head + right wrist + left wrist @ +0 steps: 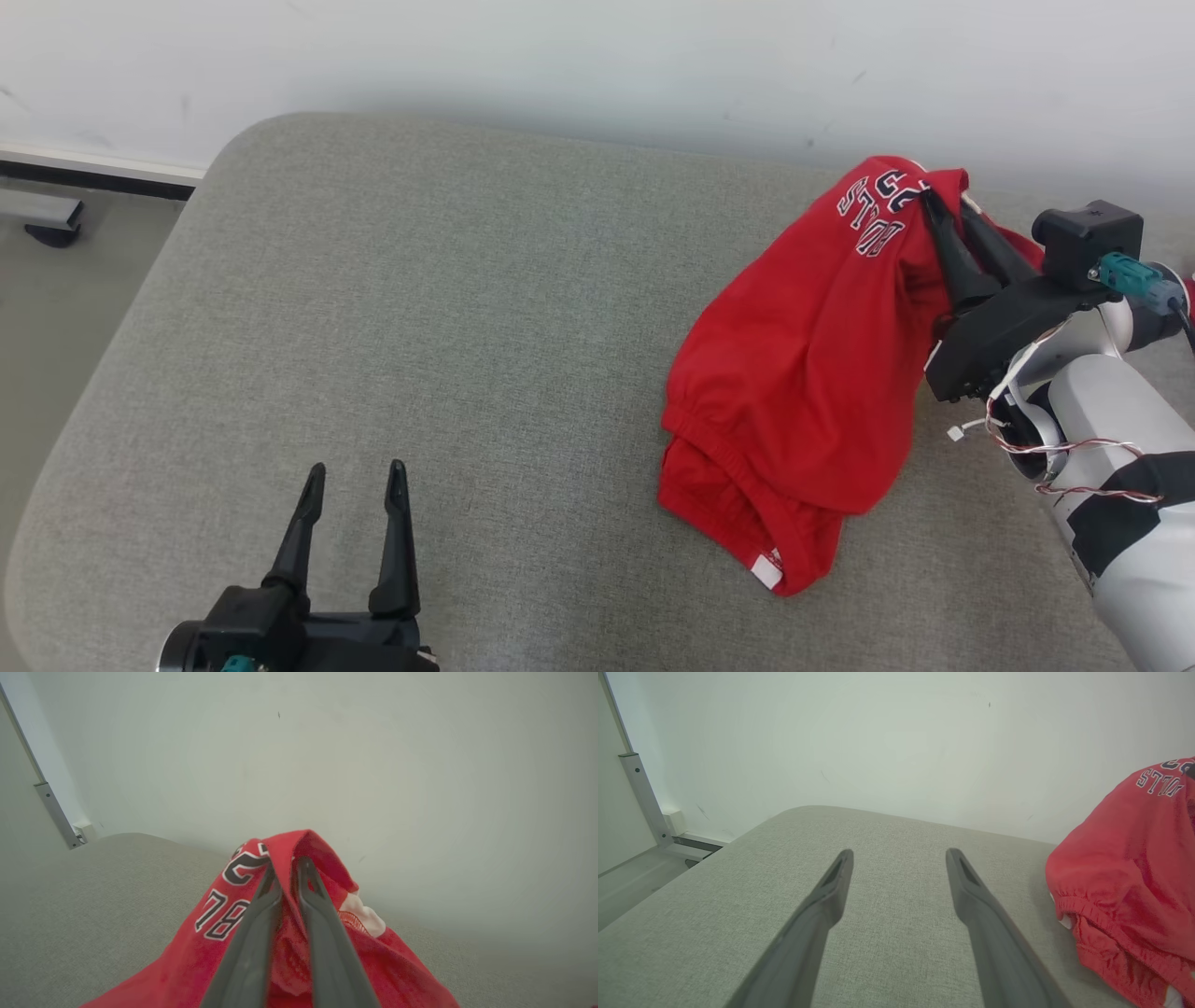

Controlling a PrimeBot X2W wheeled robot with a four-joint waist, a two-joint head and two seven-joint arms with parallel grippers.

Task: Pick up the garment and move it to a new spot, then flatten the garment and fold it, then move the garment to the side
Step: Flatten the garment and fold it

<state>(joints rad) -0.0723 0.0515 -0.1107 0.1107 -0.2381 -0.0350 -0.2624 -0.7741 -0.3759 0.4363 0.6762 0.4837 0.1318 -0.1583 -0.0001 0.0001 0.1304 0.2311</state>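
Observation:
The garment [803, 373] is a pair of red shorts with dark and white lettering and an elastic waistband. It lies bunched at the right of the grey cushioned surface [467, 327], its upper end lifted. My right gripper [945, 207] is shut on a fold of that lifted end; in the right wrist view the fingers [261, 924] pinch red cloth [187, 970] between them. My left gripper [358, 478] stands open near the front left edge with nothing between its fingers [826, 896]. The garment [1125, 868] shows at the right of the left wrist view.
A pale wall [597, 65] runs along the far edge of the cushion. Past the cushion's left edge is floor with a metal frame leg [642, 798]. Bare grey cushion stretches between my left gripper and the garment.

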